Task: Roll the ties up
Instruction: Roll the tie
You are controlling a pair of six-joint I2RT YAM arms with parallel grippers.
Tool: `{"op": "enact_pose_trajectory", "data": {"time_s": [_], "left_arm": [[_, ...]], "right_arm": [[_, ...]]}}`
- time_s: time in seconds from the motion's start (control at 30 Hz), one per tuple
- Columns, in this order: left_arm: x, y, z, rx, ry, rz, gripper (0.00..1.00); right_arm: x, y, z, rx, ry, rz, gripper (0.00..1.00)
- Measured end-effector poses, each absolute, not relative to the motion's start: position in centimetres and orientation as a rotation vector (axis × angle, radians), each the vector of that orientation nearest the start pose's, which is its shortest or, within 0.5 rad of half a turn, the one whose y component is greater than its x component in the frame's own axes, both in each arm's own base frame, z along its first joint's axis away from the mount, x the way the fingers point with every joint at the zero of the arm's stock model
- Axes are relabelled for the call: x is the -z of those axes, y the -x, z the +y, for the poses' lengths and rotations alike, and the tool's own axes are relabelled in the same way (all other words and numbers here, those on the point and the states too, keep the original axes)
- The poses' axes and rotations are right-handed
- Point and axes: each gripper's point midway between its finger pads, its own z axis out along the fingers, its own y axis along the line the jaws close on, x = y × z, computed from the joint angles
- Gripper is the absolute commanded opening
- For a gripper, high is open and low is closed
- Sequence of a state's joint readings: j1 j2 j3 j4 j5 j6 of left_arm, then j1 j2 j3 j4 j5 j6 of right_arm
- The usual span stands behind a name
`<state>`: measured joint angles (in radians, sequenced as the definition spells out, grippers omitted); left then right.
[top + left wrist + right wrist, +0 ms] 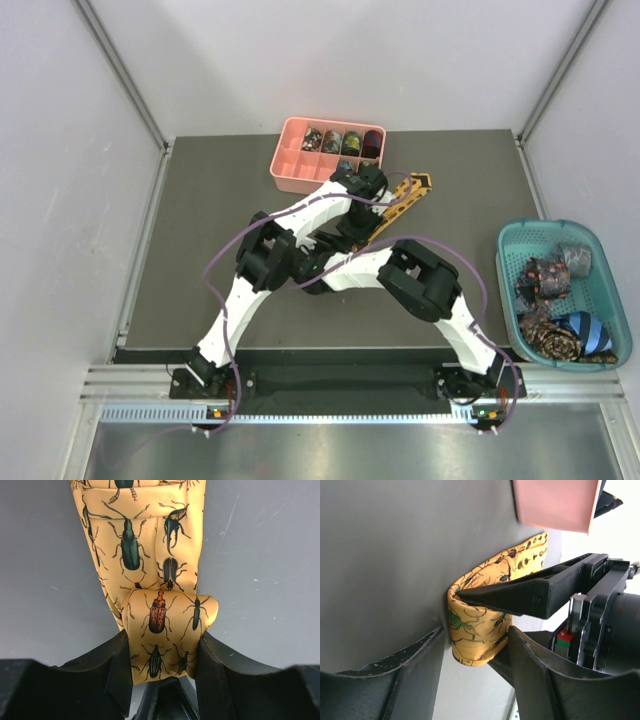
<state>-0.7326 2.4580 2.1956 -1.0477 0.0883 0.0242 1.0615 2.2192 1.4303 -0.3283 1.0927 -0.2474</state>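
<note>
Black left jaws fill the foot of the left wrist view. They are clenched on the started coil of the yellow tie [165, 622], one on each flank of the roll, both touching cloth. The tie has a golden ground with a beetle print. Its free length runs away from the coil, lying flat on the grey desk [45, 580].

Right wrist view: right jaws stand either side of the same coil, approaching from its end. One side touches cloth and the other sits very near. Cannot tell whether they pinch or only bracket it. One left jaw crosses this view just above the roll.

Top view: both arms meet mid-desk, just in front of the pink tray [290, 172]. The tie's unrolled part shows to the right of the wrists. Rolled coils [345, 142] sit in the tray's far row. The teal basket [512, 262] at the desk's right edge holds more ties [552, 335], bundled loosely.

Handling, as judged:
- The tie looks light, soft and slick-faced.
- The coil will likely spring open if both sides let go at once.
- Best hold is across the roll's flanks, as the left jaws have it, not on the printed face.
- The tail should stay flat and in line, or the coil may cone sideways.
- It is not fragile, but it creases.
</note>
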Motion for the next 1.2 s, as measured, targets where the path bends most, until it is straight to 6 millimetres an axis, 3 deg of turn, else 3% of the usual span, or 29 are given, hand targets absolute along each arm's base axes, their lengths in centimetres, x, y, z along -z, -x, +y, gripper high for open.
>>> {"op": "enact_pose_trajectory", "data": {"time_s": [0.13, 0.27, 0.57, 0.83, 1.0, 1.2], "left_arm": [[-2.3, -36.2, -34.6, 0.252, -1.094, 2.709, 0.50], [-2.3, -36.2, -34.6, 0.252, -1.095, 2.708, 0.50], [-2.4, -36.2, -34.6, 0.253, -1.096, 2.707, 0.49], [-2.4, -36.1, -34.6, 0.256, -1.097, 2.704, 0.55], [-2.5, -35.1, -34.5, 0.276, -1.078, 2.720, 0.73], [-2.7, -34.1, -34.3, 0.291, -1.051, 2.766, 0.85]], "right_arm": [[-4.1, -35.1, 28.7, 1.031, 1.062, 1.870, 0.43], [-3.5, -35.5, 28.3, 1.046, 1.055, 1.885, 0.25], [-3.5, -35.5, 28.2, 1.042, 1.039, 1.895, 0.07], [-3.8, -35.1, 28.6, 1.028, 1.055, 1.912, 0.04], [-3.8, -34.3, 29.5, 0.992, 1.074, 1.938, 0.05], [-3.8, -33.1, 30.4, 0.966, 1.096, 1.947, 0.04]]}}
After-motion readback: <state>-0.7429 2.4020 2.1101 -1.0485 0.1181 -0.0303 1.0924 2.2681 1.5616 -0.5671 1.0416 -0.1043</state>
